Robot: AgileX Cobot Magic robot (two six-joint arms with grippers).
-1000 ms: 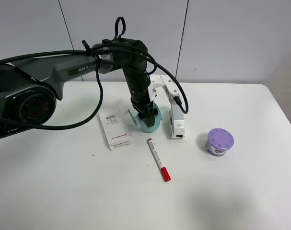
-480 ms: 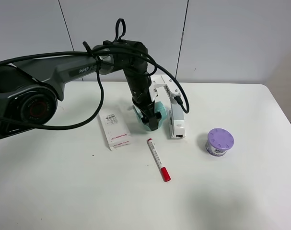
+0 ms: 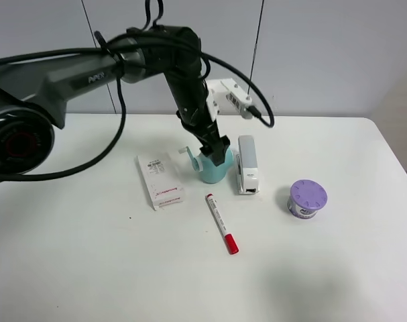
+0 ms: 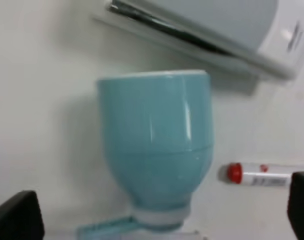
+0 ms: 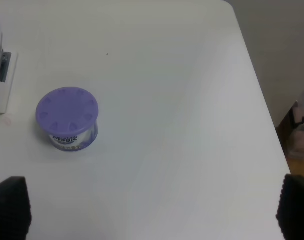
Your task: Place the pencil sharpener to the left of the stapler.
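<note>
The light-teal pencil sharpener (image 3: 212,169) stands on the white table, close against the left side of the white stapler (image 3: 247,164), with its crank pointing left. My left gripper (image 3: 216,146) hangs just above it, open and holding nothing. In the left wrist view the sharpener (image 4: 154,145) sits between the wide-apart fingers (image 4: 16,220), beside the stapler (image 4: 207,30). My right gripper (image 5: 152,207) is open over bare table near the right edge. It does not show in the exterior view.
A flat white box with red print (image 3: 159,179) lies left of the sharpener. A red-capped marker (image 3: 221,223) lies in front of it. The purple-lidded tub (image 3: 307,198) stands right of the stapler, also in the right wrist view (image 5: 67,118).
The left gripper was shut on the tilted sharpener. It has since let go and risen, and the sharpener now stands upright beside the stapler.
</note>
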